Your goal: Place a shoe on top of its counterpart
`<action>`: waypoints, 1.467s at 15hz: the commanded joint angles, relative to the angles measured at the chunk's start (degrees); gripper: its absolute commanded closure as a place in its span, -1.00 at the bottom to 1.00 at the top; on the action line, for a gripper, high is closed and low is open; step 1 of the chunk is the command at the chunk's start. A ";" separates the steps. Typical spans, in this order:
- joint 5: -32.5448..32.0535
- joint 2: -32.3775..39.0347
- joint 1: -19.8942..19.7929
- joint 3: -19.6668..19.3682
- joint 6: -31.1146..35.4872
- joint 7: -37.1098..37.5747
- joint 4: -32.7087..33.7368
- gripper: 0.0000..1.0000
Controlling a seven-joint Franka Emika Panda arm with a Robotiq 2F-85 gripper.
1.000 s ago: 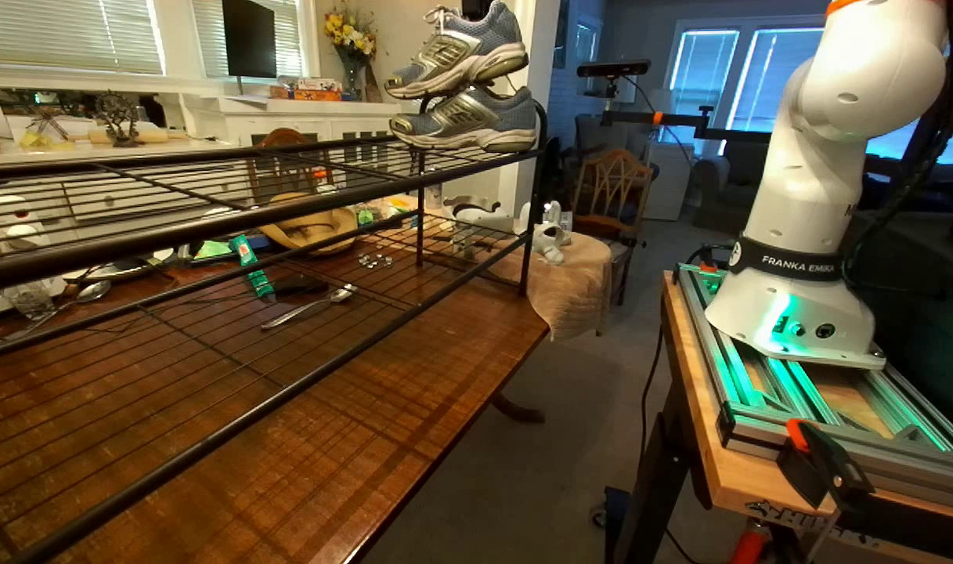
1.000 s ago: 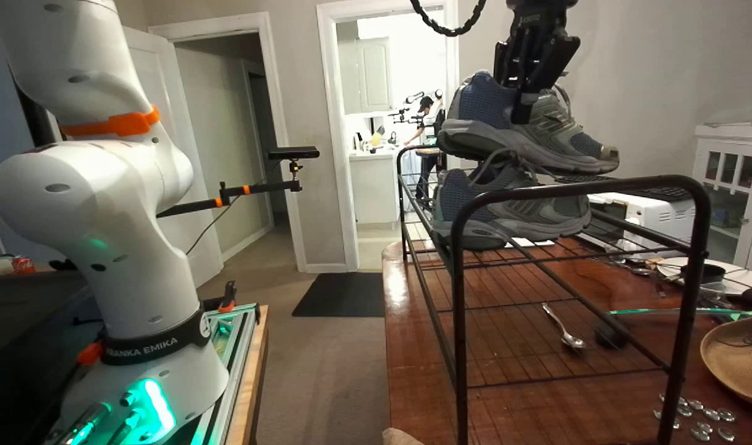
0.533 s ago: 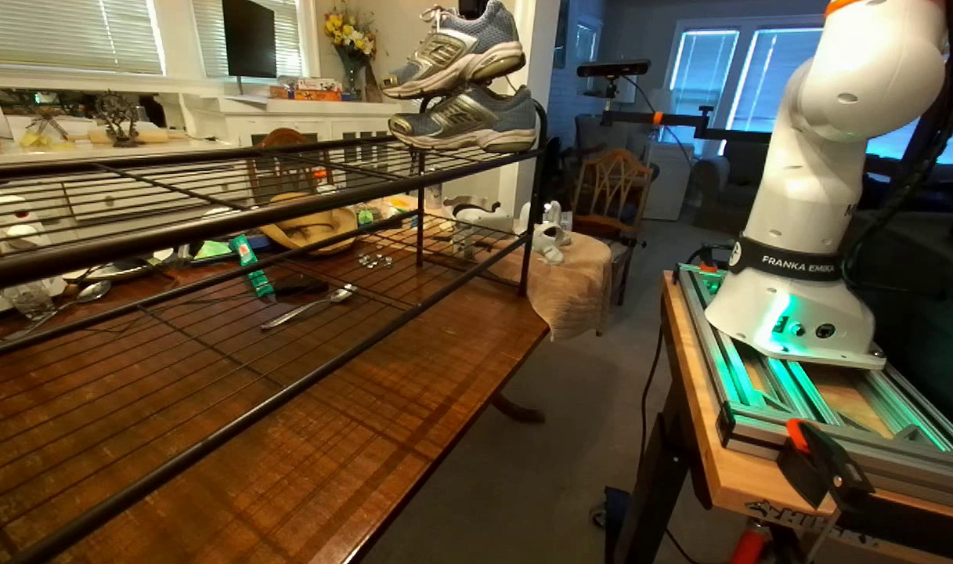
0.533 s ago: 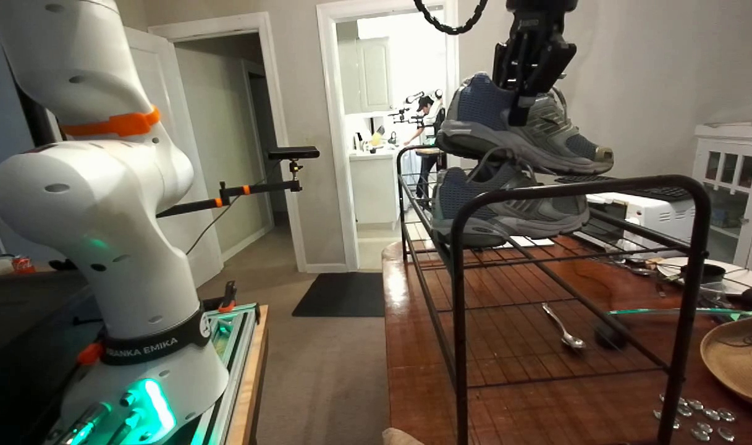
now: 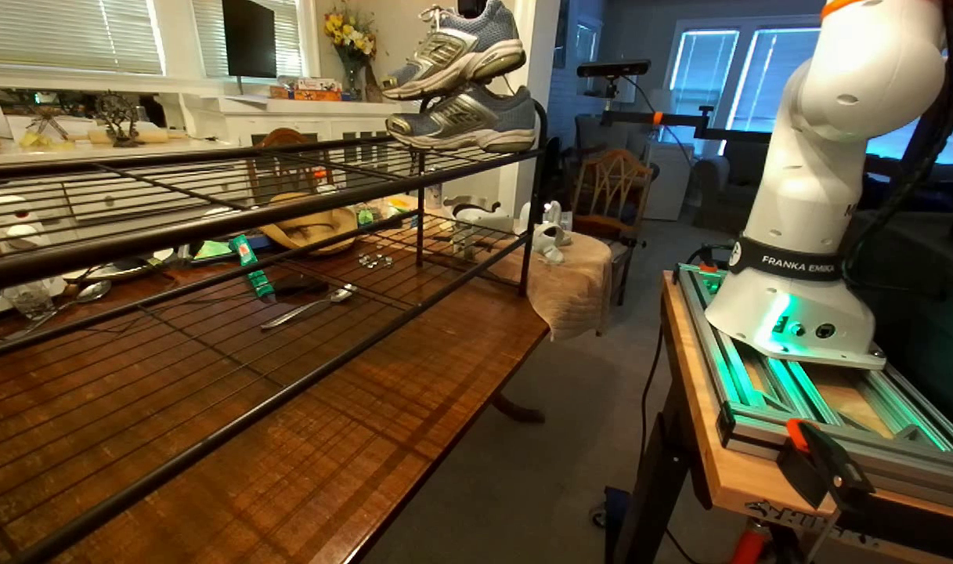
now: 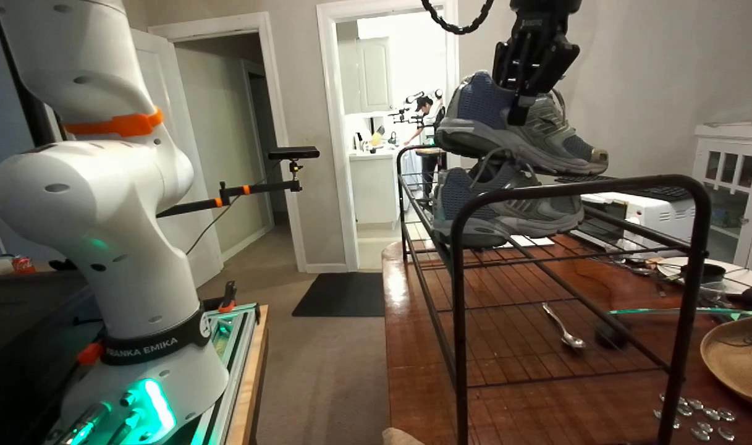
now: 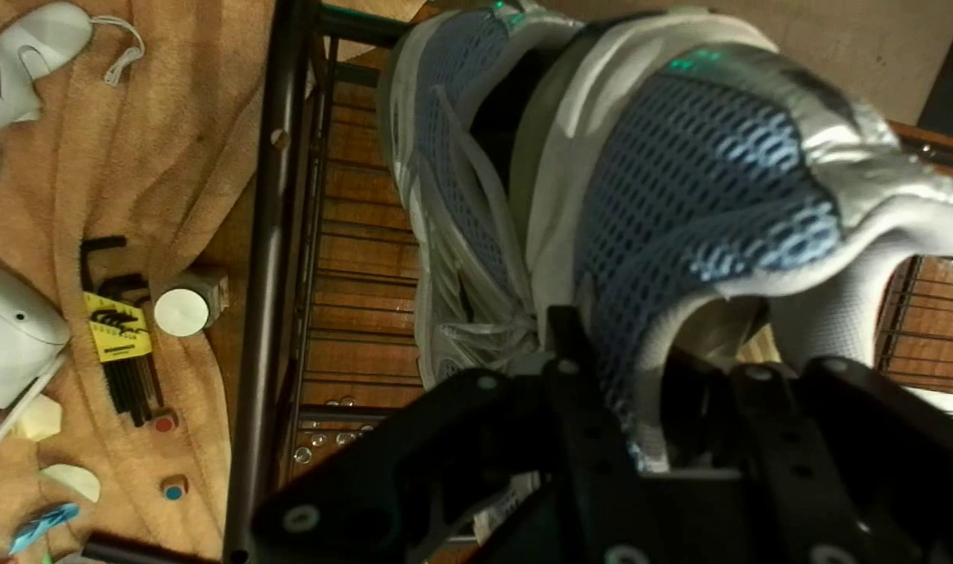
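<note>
Setting down looks to be the step in hand: in an exterior view the shoe (image 5: 462, 52) hangs at twelve o'clock of its counterpart (image 5: 472, 119), which rests on the top tier of the dark wire rack (image 6: 458, 321) standing on the wooden surface (image 5: 445, 376). The gripper (image 7: 629, 356) is clamped on the side wall of the shoe's collar, with one finger (image 6: 519, 114) outside and its mate down in the opening. From that same side, the shoe's toe points to about eight o'clock, lower than its heel, while the counterpart's points to nine, so the two face nearly the same way. Gaps show under the held toe and heel; at the middle the sole comes very close to the lower collar, and whether they touch cannot be told. In the wrist view the counterpart peeks out at ten o'clock of the held shoe. The next move, I judge, calls for parting the fingers right here, with no further descent, so that the lower shoe takes the weight. Only then should the fingers rise straight toward twelve, the inner one clearing the collar. The lower shoe's uneven top makes a poor seat, so a hasty release could tip the upper one.
</note>
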 commanded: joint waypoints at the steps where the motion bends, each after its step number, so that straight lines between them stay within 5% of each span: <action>1: -0.10 1.59 -0.30 0.29 -3.64 -1.77 2.34 0.36; 9: -0.91 2.06 -0.23 0.59 -5.30 -2.62 2.96 -0.94; 22: -1.36 1.23 0.41 2.00 -2.73 -3.42 4.77 -1.00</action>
